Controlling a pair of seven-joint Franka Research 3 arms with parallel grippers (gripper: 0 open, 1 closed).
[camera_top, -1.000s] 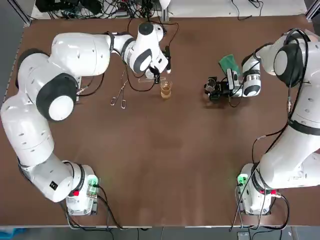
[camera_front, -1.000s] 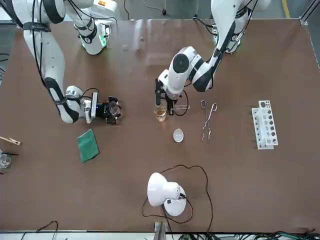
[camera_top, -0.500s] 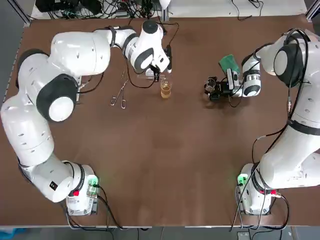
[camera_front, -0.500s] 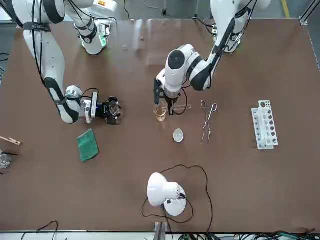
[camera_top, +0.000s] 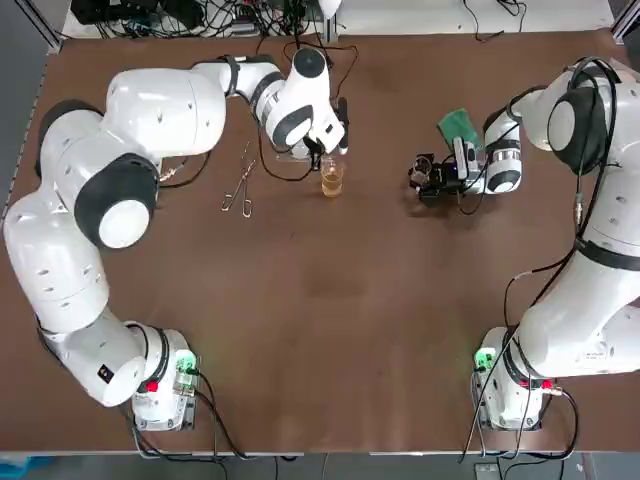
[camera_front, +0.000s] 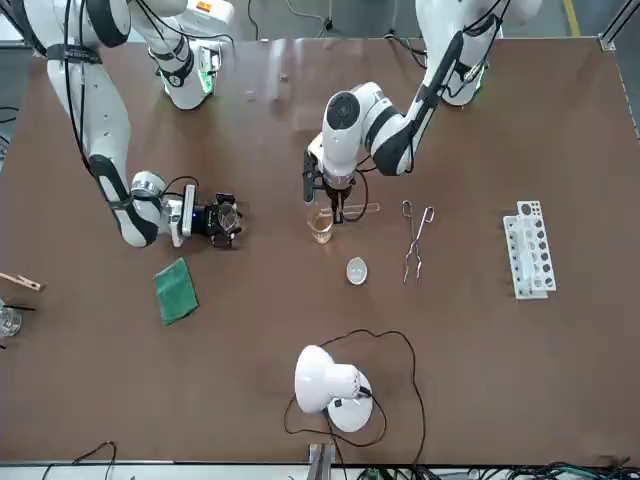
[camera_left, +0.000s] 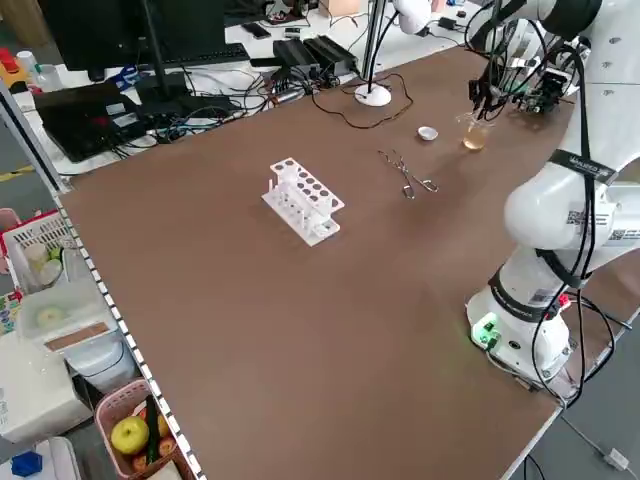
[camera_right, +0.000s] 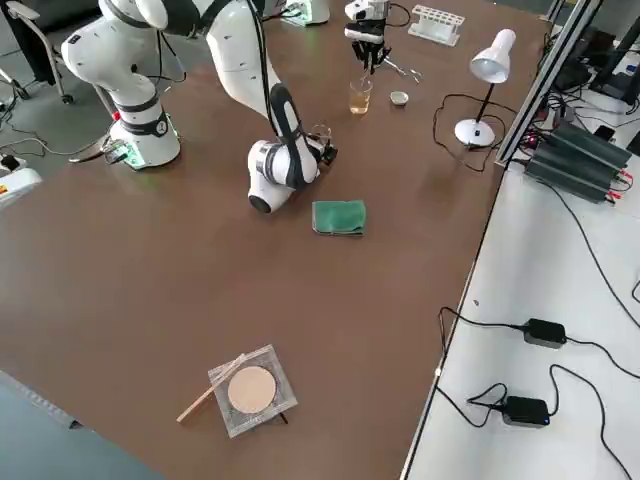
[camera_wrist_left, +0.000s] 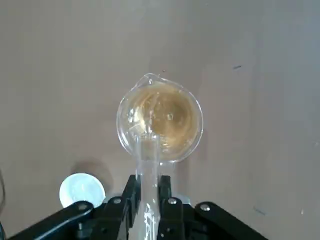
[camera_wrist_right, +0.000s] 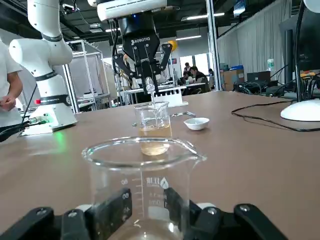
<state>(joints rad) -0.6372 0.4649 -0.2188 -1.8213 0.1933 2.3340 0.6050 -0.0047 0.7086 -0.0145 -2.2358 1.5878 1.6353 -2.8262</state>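
Top view: left gripper (camera_top: 320, 152), jaws clamped on clear glass test tube (camera_wrist_left: 148, 165), hangs at 11 o'clock of small amber-filled glass beaker (camera_top: 332, 180). Risk: tube clips rim, tips beaker, spills liquid. At 3 o'clock, right gripper (camera_top: 422, 180) pinches empty graduated glass beaker (camera_wrist_right: 145, 170).

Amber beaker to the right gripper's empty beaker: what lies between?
Only bare table, as the top view shows. The left gripper, over the amber beaker, holds a glass tube; the right gripper grips the empty beaker on the table.
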